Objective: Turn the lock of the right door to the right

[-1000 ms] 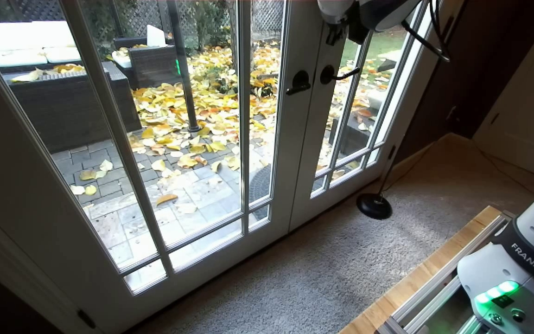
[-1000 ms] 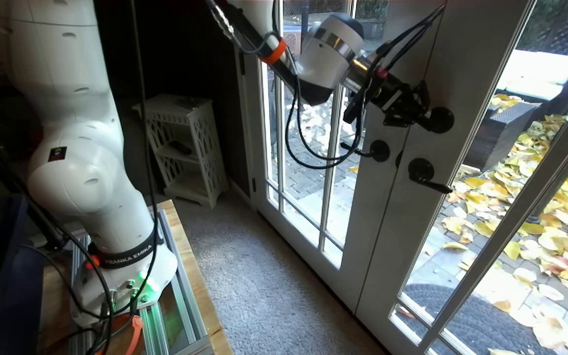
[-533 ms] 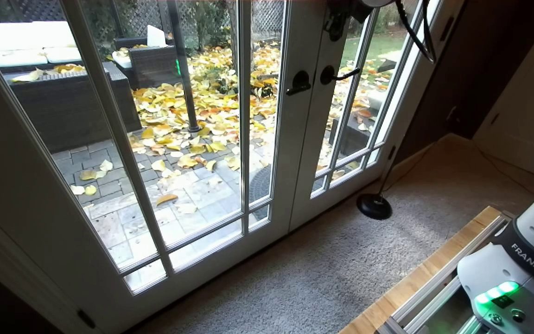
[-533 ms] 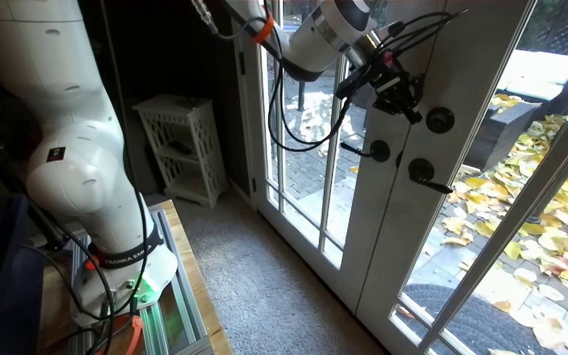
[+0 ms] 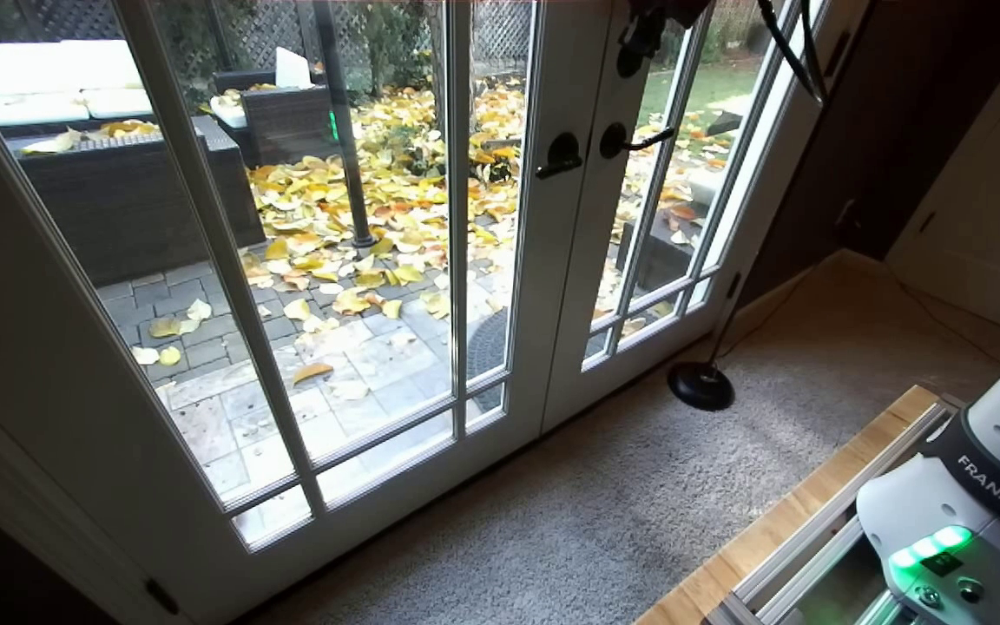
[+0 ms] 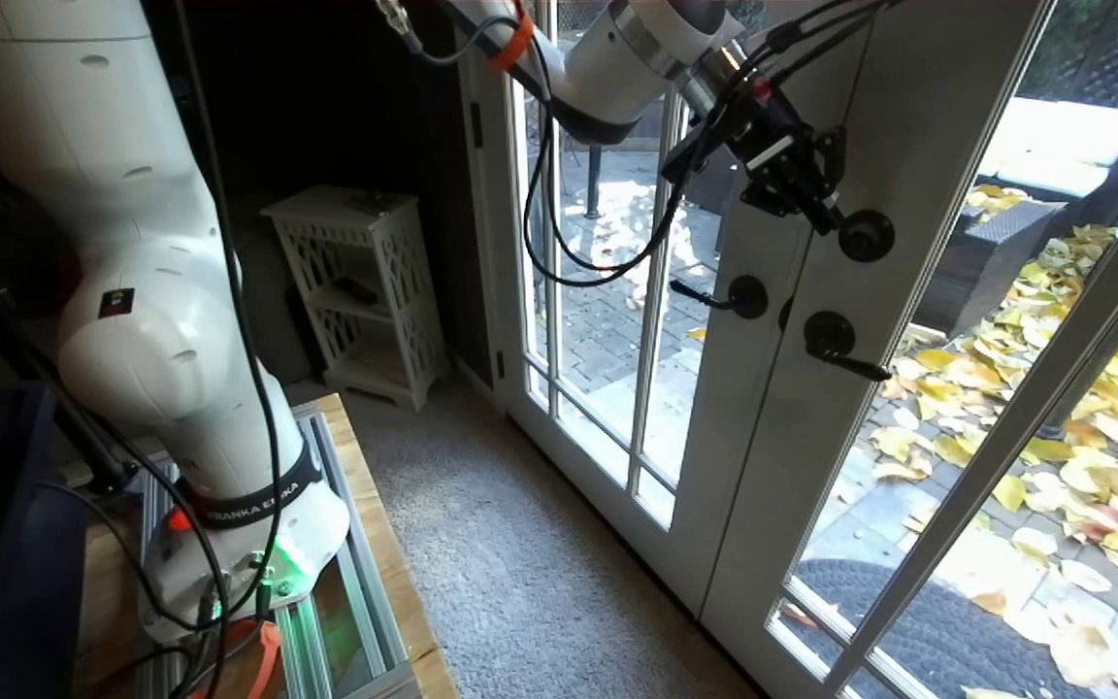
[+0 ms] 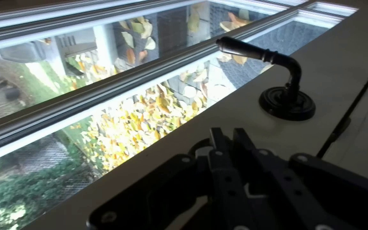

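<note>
Although the approach looks all but finished, nothing shows the turn as done. The small, dark, round thumb-turn lock [image 6: 867, 236] sits on the tall, glass-paned, white-framed right door [image 6: 784, 466], at one o'clock from that door's dark metal lever handle [image 6: 829, 335] in an exterior view. The black, two-fingered metal gripper [image 7: 228, 132] reaches in from the lock's ten o'clock there, its far end at the edge of the round plate. In the wrist view its slim dark fingertips [image 7: 217, 139] stand nearly together, a narrow slot between them, in front of the lock; the lever handle lies at two o'clock from them. Because they hide most of the knob, I cannot tell whether they pinch it or merely stand before it. What remains, in my judgement, is to make sure of a hold on the thumb-turn, twist it to the right as the task asks, and let go.

Set against the frame half a second ago, the gripper [image 6: 830, 223] has moved toward two o'clock in an exterior view. A strip of white door then parted its fingertips from the lock's plate; now that strip is nearly or wholly gone. The lock, the lever handle and the right door stand just where they did.
</note>
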### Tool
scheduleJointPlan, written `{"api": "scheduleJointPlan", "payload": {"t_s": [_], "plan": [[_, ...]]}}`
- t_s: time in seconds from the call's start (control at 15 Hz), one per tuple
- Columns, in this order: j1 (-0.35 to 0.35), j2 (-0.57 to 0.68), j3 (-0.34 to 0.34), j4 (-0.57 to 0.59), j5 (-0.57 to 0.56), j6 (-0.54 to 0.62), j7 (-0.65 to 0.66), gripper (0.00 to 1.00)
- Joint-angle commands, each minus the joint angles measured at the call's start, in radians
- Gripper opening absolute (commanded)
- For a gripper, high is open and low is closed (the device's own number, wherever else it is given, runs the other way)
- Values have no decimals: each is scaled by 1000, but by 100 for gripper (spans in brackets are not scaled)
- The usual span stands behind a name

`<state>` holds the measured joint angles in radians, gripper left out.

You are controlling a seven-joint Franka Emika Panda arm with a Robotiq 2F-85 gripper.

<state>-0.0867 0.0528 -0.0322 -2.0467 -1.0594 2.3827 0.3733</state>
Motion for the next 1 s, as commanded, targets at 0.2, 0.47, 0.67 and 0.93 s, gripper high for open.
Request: {"api": "scheduleJointPlan", "payload": {"t_s": [0.2,0.47,0.67,0.93], "plan": [[81,38,19,3,-312,-245,219,52],[87,92,17,14,-362,-304,225,42],[78,126,10,23,-400,-283,229,46],[66,149,5,30,-466,-223,252,39]]}}
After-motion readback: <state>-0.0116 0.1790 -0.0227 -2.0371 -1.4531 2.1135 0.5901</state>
